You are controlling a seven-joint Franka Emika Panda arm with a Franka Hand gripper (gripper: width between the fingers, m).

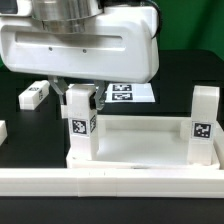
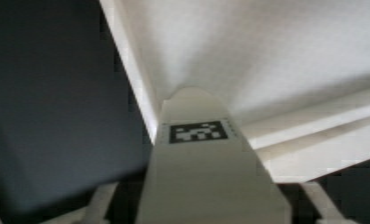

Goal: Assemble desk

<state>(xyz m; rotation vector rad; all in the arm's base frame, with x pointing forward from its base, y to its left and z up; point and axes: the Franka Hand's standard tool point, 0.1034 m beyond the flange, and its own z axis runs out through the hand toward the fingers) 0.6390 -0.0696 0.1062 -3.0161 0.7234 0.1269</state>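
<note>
Pinches a tagged leg point(image 1: 80, 128) near its top with both fingers of the gripper point(image 1: 81, 102), upright on the tabletop point(image 1: 140, 152) corner at the exterior view's left. May seat crooked or jam if turned while tilted; may shove the tabletop along the border rail point(image 1: 110, 190) if pressed sideways. Meets no obstacle: second leg point(image 1: 203, 120) upright at the other corner, loose leg point(image 1: 33, 95) and marker board point(image 1: 128, 93) behind, well apart.

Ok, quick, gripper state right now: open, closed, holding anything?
Gripper: closed on the upright leg, at the tabletop corner on the exterior view's left.
</note>
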